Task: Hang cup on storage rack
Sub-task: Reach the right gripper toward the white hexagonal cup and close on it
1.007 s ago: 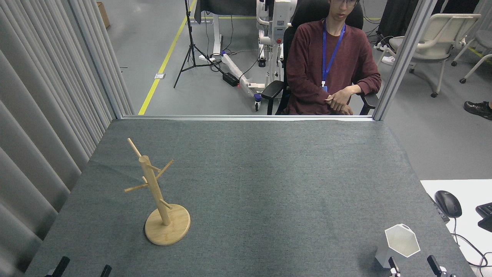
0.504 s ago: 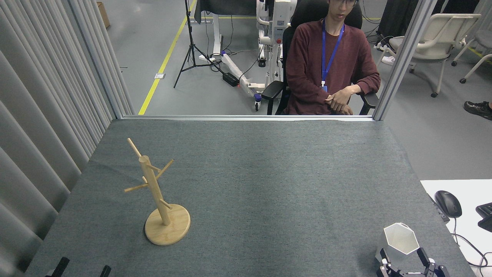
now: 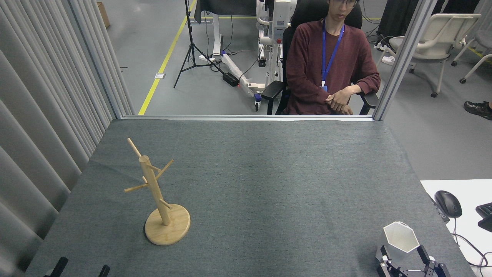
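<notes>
The white hexagonal cup [image 3: 401,236] stands upright near the table's front right corner, its mouth facing up. My right gripper [image 3: 403,257] is open, with one dark finger on each side of the cup's lower body. I cannot tell whether the fingers touch it. The bamboo storage rack [image 3: 155,192] stands at the front left on its round base, with nothing on its pegs. At the bottom left edge, only the two dark fingertips of my left gripper [image 3: 82,270] show. They are set wide apart, in front of the rack and well short of it.
The grey felt table [image 3: 261,184] is bounded by a grey curtain on the left and a metal frame at the back. A person sits behind the far edge, hands off the table. A white desk with a mouse [image 3: 448,203] adjoins the right side.
My right gripper has moved forward from the bottom edge, so its fingers now flank the cup. The cup has shifted slightly away from me. The left gripper and the rack are unchanged.
</notes>
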### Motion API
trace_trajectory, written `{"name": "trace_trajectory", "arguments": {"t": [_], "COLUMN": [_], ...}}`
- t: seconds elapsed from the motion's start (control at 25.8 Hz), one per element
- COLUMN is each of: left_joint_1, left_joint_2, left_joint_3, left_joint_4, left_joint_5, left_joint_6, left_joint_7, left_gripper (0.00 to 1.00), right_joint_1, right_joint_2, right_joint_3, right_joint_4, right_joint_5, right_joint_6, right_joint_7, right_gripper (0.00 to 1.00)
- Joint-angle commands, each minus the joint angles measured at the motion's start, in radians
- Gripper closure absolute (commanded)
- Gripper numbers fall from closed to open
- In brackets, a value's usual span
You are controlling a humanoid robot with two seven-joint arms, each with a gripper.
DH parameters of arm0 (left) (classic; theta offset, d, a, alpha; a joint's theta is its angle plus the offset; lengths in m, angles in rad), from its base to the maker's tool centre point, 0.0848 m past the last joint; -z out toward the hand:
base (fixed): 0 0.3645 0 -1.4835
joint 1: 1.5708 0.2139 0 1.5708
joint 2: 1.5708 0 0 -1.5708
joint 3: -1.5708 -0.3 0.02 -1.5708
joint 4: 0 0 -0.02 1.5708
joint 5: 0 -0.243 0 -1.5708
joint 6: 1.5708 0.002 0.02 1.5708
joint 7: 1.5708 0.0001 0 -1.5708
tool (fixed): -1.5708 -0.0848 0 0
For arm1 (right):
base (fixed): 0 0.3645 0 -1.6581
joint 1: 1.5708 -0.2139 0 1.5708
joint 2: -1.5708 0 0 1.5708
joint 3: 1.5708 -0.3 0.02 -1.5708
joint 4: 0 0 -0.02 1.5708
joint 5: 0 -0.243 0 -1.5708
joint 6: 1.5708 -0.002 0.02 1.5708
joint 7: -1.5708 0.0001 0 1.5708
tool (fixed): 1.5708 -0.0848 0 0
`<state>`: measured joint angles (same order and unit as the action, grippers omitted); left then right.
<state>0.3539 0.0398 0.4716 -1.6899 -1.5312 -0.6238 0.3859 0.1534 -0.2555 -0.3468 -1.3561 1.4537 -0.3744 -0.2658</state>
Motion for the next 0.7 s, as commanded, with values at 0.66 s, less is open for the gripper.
{"name": "trace_trajectory", "arguments": {"t": [0.66], "left_joint_1": [0.002], "left_joint_2": [0.0], "left_joint_3": [0.01], "left_joint_4": [-0.001], "left_joint_5": [0.003], "left_joint_6": [-0.004], "left_joint_7": [0.001], "left_gripper": [0.0], "right_joint_1": [-0.057], "right_joint_2": [-0.018], "right_joint_3": [-0.001], "right_joint_4": [0.068], "right_joint_5": [0.005], "right_joint_6": [-0.001], "right_joint_7": [-0.004], "right_gripper": [0.02]}}
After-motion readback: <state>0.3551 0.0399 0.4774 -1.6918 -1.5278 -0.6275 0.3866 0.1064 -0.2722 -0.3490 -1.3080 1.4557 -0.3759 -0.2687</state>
